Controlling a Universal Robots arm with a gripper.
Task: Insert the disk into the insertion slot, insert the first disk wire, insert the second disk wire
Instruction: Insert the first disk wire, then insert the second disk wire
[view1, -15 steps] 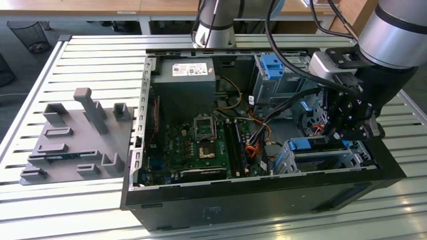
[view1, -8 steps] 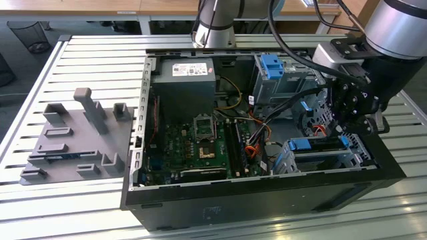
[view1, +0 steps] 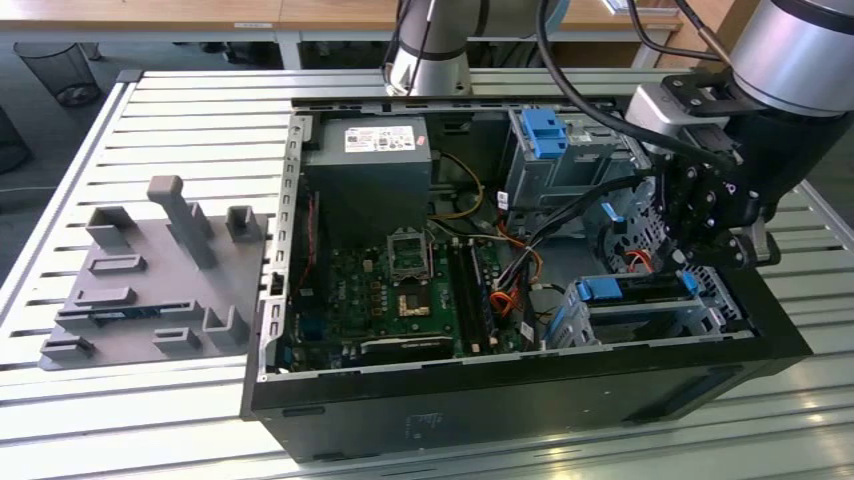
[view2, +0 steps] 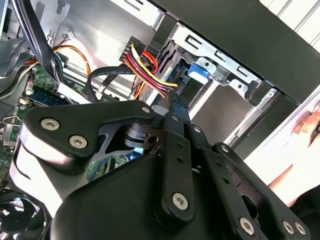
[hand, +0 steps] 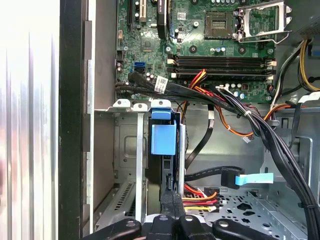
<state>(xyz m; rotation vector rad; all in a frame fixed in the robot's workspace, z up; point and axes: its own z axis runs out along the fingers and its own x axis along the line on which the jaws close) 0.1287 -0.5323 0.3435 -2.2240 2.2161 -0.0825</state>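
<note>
The disk (hand: 163, 140) sits in the insertion slot (hand: 127, 150). My pincer (hand: 171, 220) is shut near the wire plug (hand: 172, 201) beside it. I'd hold the hard plug, not its bendy wires (hand: 200, 202).

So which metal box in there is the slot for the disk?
Look into the open black computer case. In its lower corner on the exterior view's right, nearest the robot's hand, sits the insertion slot. It is the low perforated silver cage, not the taller grey cage bearing a blue clip.
</note>
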